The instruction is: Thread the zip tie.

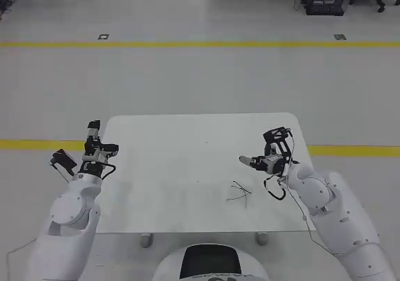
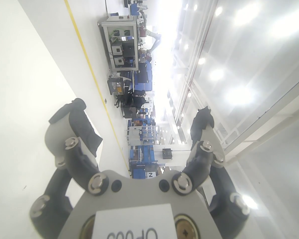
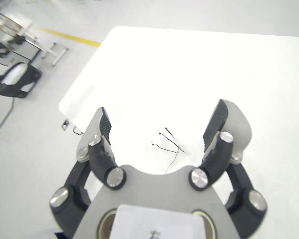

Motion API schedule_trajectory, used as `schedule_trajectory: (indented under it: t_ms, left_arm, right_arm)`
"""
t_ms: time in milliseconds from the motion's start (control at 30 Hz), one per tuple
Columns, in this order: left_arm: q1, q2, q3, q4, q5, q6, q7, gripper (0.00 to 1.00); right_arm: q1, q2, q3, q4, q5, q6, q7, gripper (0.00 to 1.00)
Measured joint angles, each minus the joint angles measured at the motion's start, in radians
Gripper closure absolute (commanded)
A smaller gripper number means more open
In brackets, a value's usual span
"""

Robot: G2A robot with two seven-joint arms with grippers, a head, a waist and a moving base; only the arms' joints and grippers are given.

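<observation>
We note thin black zip ties [image 3: 170, 141] lying loose and crossed on the white desk [image 1: 186, 140], toward its near right part. The right gripper [image 3: 162, 108] hangs above them, spread wide and empty. The left gripper [image 2: 139, 108], also spread and empty, is at the desk's left edge.
</observation>
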Motion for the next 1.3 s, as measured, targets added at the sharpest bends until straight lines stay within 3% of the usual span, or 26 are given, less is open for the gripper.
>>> schedule_trajectory:
  t_ms: [133, 500, 667, 867, 1133, 1300]
  left_arm:
    - [0.0, 0.0, 0.0, 0.0, 0.0, 0.0, 0.0, 0.0]
    - [0.0, 0.0, 0.0, 0.0, 0.0, 0.0, 0.0, 0.0]
    - [0.0, 0.0, 0.0, 0.0, 0.0, 0.0, 0.0, 0.0]
    - [0.0, 0.0, 0.0, 0.0, 0.0, 0.0, 0.0, 0.0]
    - [0.0, 0.0, 0.0, 0.0, 0.0, 0.0, 0.0, 0.0]
    - [0.0, 0.0, 0.0, 0.0, 0.0, 0.0, 0.0, 0.0]
  right_arm:
    - [0.025, -0.002, -0.043, 0.031, -0.052, -0.018, 0.035, 0.0]
    - [0.027, -0.001, -0.045, 0.03, -0.054, -0.019, 0.036, 0.0]
    - [0.094, 0.005, -0.091, 0.081, -0.166, -0.168, 0.101, 0.0]
    - [0.187, 0.013, -0.219, 0.124, -0.225, -0.178, 0.203, 0.0]
    - [0.267, 0.041, -0.372, 0.195, -0.204, -0.178, 0.206, 0.0]
    - [0.273, 0.045, -0.382, 0.201, -0.201, -0.178, 0.201, 0.0]
